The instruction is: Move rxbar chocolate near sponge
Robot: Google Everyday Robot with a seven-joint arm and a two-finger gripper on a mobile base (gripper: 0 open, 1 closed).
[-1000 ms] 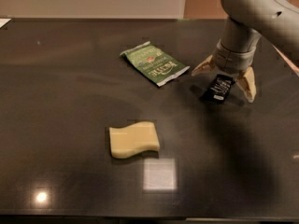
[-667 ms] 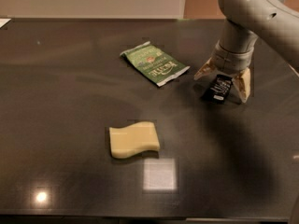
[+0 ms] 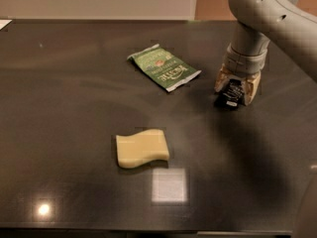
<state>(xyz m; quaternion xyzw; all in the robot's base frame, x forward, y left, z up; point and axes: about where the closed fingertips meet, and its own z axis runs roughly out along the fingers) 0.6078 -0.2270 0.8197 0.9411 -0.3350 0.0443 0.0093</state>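
Since a second ago the tan fingers of the gripper (image 3: 237, 89) have drawn inward, and they are now closing around the rxbar chocolate (image 3: 229, 95) at the right of the dark table (image 3: 69, 108). The sponge (image 3: 142, 148) lies well apart toward the front left, with a green-and-white packet (image 3: 164, 67) farther back

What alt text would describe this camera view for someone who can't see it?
The robot's gripper closes around a black rxbar chocolate on the right of a dark table; a yellow sponge lies front-centre, a green packet farther back.

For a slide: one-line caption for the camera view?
Gripper closes in on the snack bar on the dark table, far from the sponge, green packet nearby.
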